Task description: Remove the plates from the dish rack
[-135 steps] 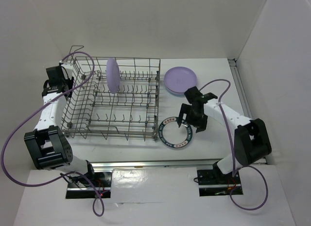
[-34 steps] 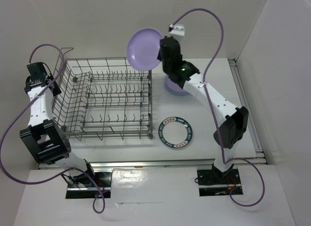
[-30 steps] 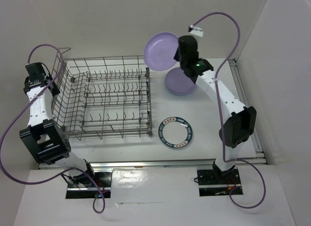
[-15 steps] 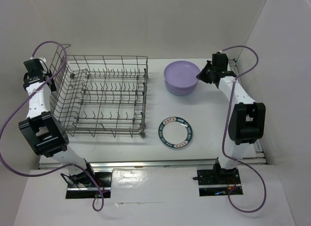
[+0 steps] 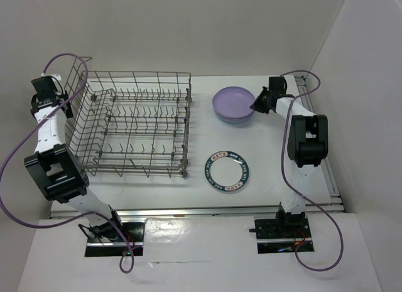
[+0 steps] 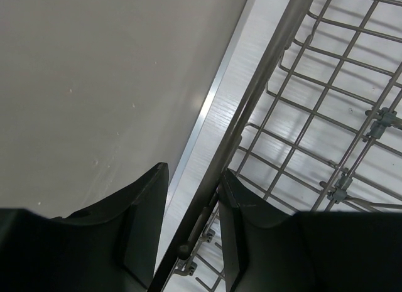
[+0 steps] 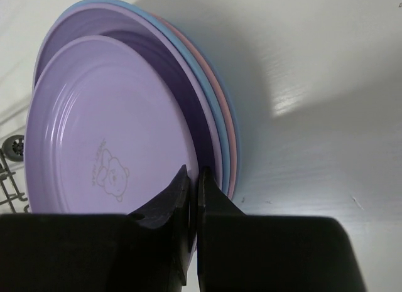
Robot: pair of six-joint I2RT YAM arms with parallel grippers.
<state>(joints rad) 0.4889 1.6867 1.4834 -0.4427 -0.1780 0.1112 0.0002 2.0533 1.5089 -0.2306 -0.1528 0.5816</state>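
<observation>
Pinching the near rim of the top lavender plate (image 7: pixel 107 135): R gripper (image 7: pixel 192 176), fingers pressed nearly together w/ only the thin rim btwn them. That plate lies face up on a stack of plates (image 5: pixel 233 103); blue and pink rims show beneath it on the far side in the R wrist view, and a faint bear print marks its floor. Stack sits on the white table (image 5: pixel 270 160), far side, just R of the dish rack (image 5: pixel 135 125) but not touching it. From above, R gripper (image 5: pixel 256 105) meets the stack at its R edge, arm stretched low over the table. White plate w/ dark-blue patterned rim (image 5: pixel 229 171) lies flat by itself, nearer the arm bases, close to the rack's near-R corner. L gripper (image 5: pixel 56 98) is at the rack's L side below the raised wire handle (image 5: pixel 66 63). L wrist view: L gripper (image 6: pixel 193 173) has fingers spread astride the rack's top rail (image 6: pixel 251 97); rail runs close along one finger, a strip of table showing btwn it and the other. Rack stands on the table's L half.
</observation>
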